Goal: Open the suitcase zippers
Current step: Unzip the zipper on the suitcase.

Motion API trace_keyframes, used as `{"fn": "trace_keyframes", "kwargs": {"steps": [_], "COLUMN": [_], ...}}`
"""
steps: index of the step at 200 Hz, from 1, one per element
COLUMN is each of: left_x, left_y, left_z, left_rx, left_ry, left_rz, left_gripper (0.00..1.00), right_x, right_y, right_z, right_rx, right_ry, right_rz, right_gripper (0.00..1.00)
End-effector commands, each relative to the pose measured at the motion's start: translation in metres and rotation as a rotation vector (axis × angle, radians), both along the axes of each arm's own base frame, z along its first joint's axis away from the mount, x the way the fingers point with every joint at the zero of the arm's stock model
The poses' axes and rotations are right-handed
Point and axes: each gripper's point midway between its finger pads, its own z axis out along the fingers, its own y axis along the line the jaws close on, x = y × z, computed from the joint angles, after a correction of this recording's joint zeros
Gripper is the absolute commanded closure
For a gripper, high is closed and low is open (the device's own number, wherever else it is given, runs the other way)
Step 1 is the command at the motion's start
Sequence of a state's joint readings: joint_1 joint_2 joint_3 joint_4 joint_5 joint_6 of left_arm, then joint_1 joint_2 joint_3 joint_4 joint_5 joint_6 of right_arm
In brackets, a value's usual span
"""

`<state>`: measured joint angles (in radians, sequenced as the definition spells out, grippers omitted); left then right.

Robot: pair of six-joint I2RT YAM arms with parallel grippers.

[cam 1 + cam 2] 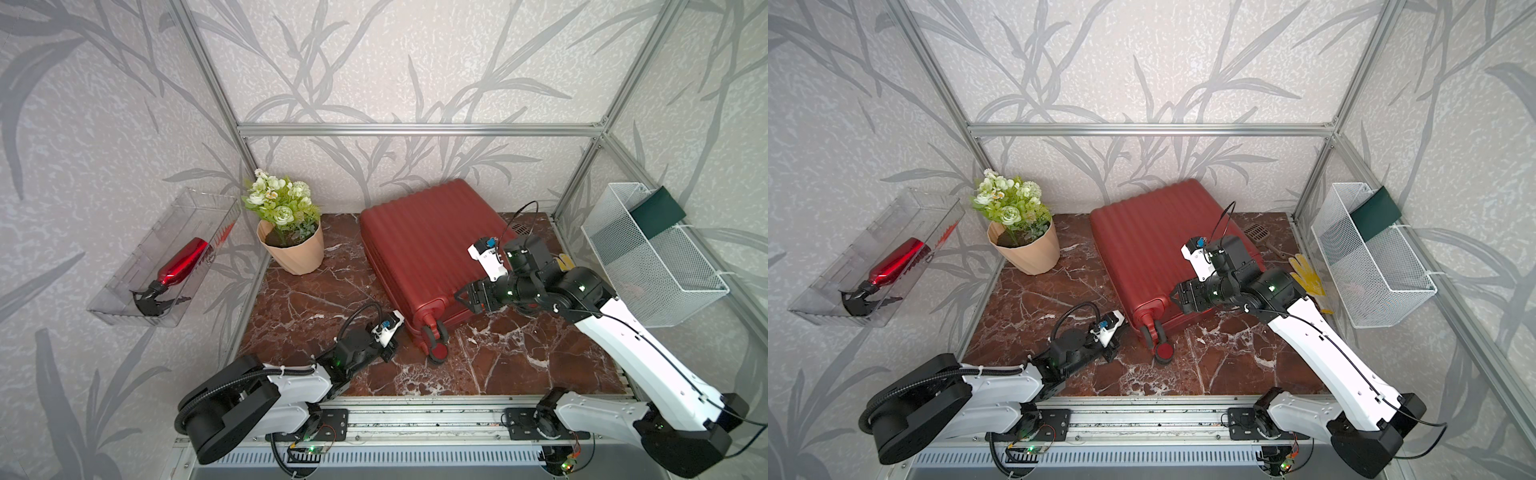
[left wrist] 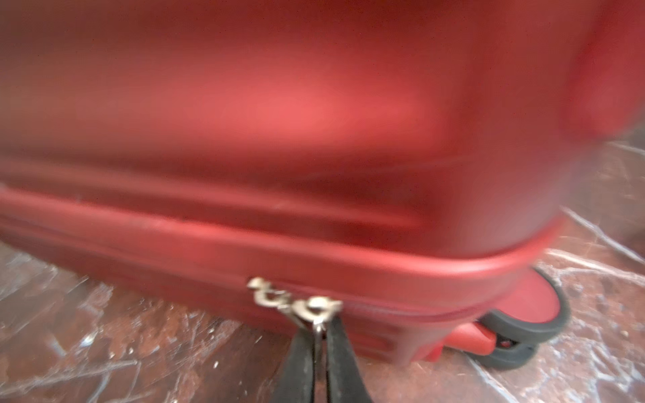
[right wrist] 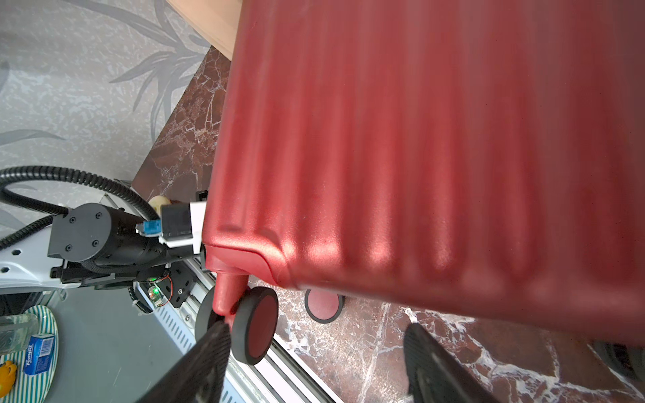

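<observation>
The dark red ribbed suitcase (image 1: 424, 249) (image 1: 1154, 241) lies flat on the marble table, wheels (image 1: 434, 336) toward the front. In the left wrist view, two silver zipper pulls (image 2: 265, 296) hang on the red zipper track (image 2: 401, 310) along the side seam. My left gripper (image 2: 319, 329) is shut on the nearer pull (image 2: 316, 308). It sits low at the case's left side in both top views (image 1: 398, 341) (image 1: 1121, 338). My right gripper (image 3: 317, 331) (image 1: 465, 297) hovers open over the near corner above a wheel (image 3: 254, 324), holding nothing.
A potted flower (image 1: 293, 249) stands left of the case. A clear wall bin holds a red spray bottle (image 1: 183, 262). A white wire basket (image 1: 652, 257) hangs on the right wall, and a yellow glove (image 1: 1308, 274) lies below it.
</observation>
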<state>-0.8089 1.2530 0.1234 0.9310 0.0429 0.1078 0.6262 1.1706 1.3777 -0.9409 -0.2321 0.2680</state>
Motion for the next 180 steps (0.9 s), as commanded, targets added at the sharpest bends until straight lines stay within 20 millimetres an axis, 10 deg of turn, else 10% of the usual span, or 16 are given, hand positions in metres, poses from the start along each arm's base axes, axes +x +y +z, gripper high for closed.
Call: {"fn": "trace_keyframes", "kwargs": {"steps": [1,56,98,180], "left_x": [0.009,-0.001,-0.011,-0.019], "left_y": [-0.014,0.007,0.016,0.005], "left_z": [0.054,0.090,0.088,0.068], "left_rx": [-0.133,-0.187,-0.173,-0.153], "left_ry": [-0.131,-0.145,-0.123,-0.063], "left_rz": [-0.010,0.036,0.063,0.018], "left_gripper": [1.00,1.00,1.00,1.00], "right_x": [-0.002,-0.047,-0.071,-0.059], "right_y": [-0.007,0.001,0.046,0.094], "right_z": [-0.001,-0.032,-0.044,-0.058], "right_rx": [-0.035,-0.209,-0.063,0.011], "right_ry": [-0.009,0.029,0.192,0.305], "right_rz": [-0.001,0.114,0.215,0.199], "right_gripper": [0.21,0.21,0.16,0.13]}}
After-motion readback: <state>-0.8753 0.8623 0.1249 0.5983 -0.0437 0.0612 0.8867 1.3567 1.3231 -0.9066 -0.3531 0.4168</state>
